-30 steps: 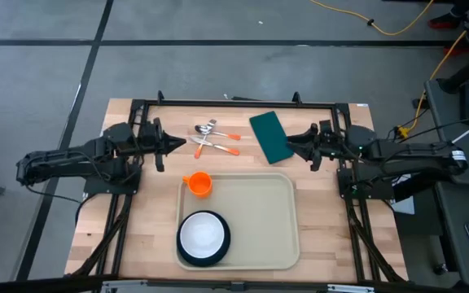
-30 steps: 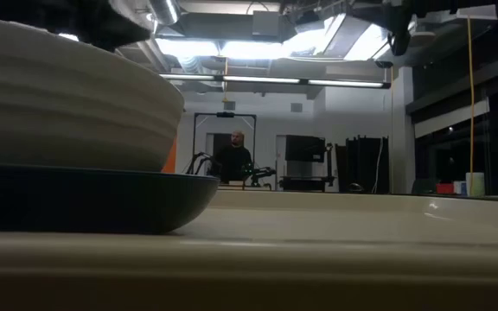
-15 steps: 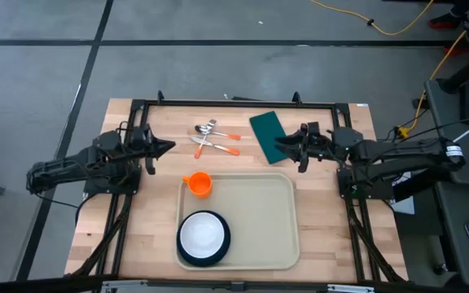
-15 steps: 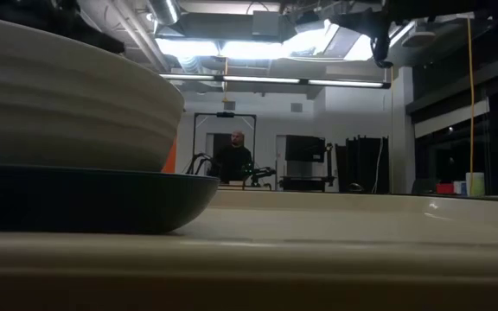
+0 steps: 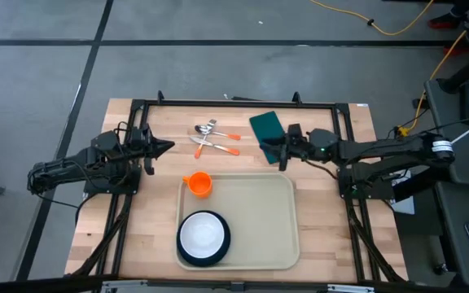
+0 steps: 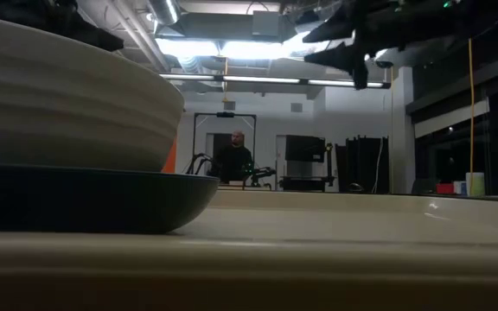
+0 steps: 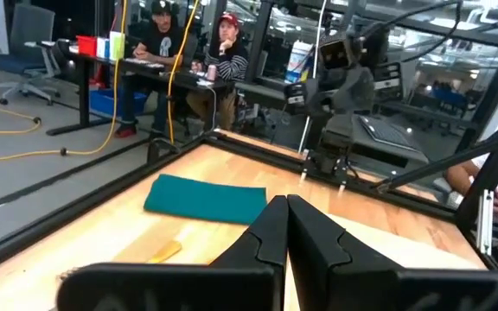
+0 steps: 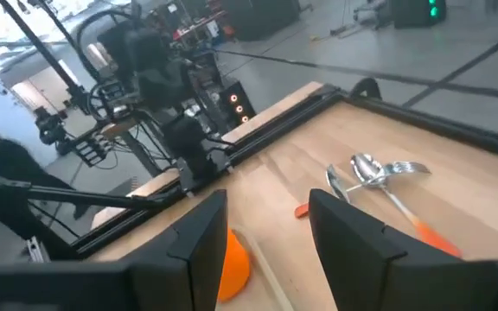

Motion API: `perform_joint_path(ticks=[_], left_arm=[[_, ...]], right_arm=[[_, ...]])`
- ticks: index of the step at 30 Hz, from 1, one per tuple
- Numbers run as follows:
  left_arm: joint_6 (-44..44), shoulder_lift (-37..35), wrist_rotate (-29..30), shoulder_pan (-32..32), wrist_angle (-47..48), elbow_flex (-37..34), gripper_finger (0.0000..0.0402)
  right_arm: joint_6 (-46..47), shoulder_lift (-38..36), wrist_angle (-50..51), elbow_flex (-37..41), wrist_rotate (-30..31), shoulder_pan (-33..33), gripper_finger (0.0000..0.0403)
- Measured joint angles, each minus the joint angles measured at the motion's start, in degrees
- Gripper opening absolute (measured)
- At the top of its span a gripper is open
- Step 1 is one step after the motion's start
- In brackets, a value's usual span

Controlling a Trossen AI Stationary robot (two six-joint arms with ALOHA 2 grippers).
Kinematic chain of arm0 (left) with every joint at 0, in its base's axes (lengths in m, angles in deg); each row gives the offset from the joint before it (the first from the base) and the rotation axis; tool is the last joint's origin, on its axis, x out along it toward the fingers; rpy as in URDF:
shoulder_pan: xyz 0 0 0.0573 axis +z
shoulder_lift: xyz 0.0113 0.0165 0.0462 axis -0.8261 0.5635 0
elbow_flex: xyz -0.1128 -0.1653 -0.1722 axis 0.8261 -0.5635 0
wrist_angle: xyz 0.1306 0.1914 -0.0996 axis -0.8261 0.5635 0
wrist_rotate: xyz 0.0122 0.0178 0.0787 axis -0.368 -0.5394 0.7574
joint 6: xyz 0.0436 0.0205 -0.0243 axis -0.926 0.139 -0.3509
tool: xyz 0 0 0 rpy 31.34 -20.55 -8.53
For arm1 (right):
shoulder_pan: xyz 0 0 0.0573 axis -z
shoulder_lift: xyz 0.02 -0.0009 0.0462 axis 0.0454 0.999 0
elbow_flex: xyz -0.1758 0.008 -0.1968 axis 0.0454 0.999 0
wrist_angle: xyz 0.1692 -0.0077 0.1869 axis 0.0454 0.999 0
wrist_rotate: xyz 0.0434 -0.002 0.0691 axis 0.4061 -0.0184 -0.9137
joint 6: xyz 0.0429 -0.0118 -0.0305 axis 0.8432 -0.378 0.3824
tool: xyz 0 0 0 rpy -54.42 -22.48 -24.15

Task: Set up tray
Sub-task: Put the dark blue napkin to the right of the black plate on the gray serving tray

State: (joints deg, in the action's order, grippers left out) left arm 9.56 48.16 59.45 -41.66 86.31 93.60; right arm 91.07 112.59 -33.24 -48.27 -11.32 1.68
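The tray (image 5: 255,207) sits near the front middle of the table (image 5: 137,236), with a white bowl on a dark plate (image 5: 203,238) in its near-left corner and an orange cup (image 5: 199,184) on its far-left corner, right at the rim.

Right gripper (image 5: 282,151) is stretched out over the near end of the green napkin (image 5: 267,133), fingers parted with a clear gap and nothing between them. Left gripper (image 5: 163,147) hangs back by the left edge, fingers pressed together, empty.

The spoon and fork (image 5: 215,139) lie crossed just left of the napkin, still off the tray.

My worry: a flat napkin is tough to pinch. If the fingers come down off the edge they'd probably just shove it along the wood, maybe into the cutlery, or bunch it up.
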Motion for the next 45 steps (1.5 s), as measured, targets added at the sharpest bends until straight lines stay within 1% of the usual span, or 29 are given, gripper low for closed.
perform_joint_path(ticks=[2, 5, 8, 12, 19, 24, 28, 32, 35, 38, 40, 43, 45], left_arm=[[0.0, 0.0, 0.28, 0.0, -1.3, 0.0, 0.0001], [0.0, 0.0, 3.53, 0.02, -2.58, 0.02, 0.0001], [-2.46, -0.02, 6.27, 0.02, -4.55, 0.02, 0.0001], [-6.51, 0.0, 6.33, 0.0, -5.94, 0.02, 0.0001], [-4.58, 0.04, 9.19, 0.02, -5.7, 0.02, 0.0001], [-4.4, 0.04, 9.99, 0.0, -5.67, 0.02, 0.0001], [-4.31, 0.04, 9.92, 0.0, -5.78, 0.02, 0.0001], [-3.78, 0.2, 9.9, 0.0, -6.17, 0.02, 0.0002], [-0.82, 2.01, 10.84, 0.0, -8.15, 0.02, 0.0004], [2.65, 6.16, 11.41, 0.0, -13.21, 0.12, 0.0008], [3.4, 9.94, 11.22, 0.0, -14.97, 2.14, 0.0013], [-0.74, 17.61, 10.54, 0.0, -13.72, 8.24, 0.0022], [-4.2, 23.53, 11.4, 0.0, -11.35, 13.18, 0.0028]], right_arm=[[1.67, 2.2, -1.98, 0.0, -1.24, 0.8, 0.0169], [1.37, 4.94, -5.26, 0.0, -3.72, 1.79, 0.0169], [1.19, 6.26, -6.74, 0.0, -4.07, 3.04, 0.0169], [1.71, 6.4, -6.76, 0.0, -4.07, 4.9, 0.0169], [3.2, 6.12, -7.01, 0.0, -4.08, 6.89, 0.0169], [3.1, 6.11, -6.33, -0.31, -4.12, 7.36, 0.017], [2.29, 6.13, 1.4, -4.76, -4.37, 7.65, 0.0182], [-1.54, 6.11, 12.08, -12.92, -6.52, 8.6, 0.0211], [-3.36, 6.13, 20.24, -19.18, -6.8, 9.57, 0.0235], [-3.31, 6.13, 27.28, -24.92, -7.0, 10.8, 0.0247], [-4.14, 6.11, 30.33, -28.26, -7.09, 11.45, 0.0249], [-7.13, 6.11, 32.84, -32.06, -7.09, 11.64, 0.025], [-8.99, 6.11, 33.24, -34.23, -7.11, 11.59, 0.025]])
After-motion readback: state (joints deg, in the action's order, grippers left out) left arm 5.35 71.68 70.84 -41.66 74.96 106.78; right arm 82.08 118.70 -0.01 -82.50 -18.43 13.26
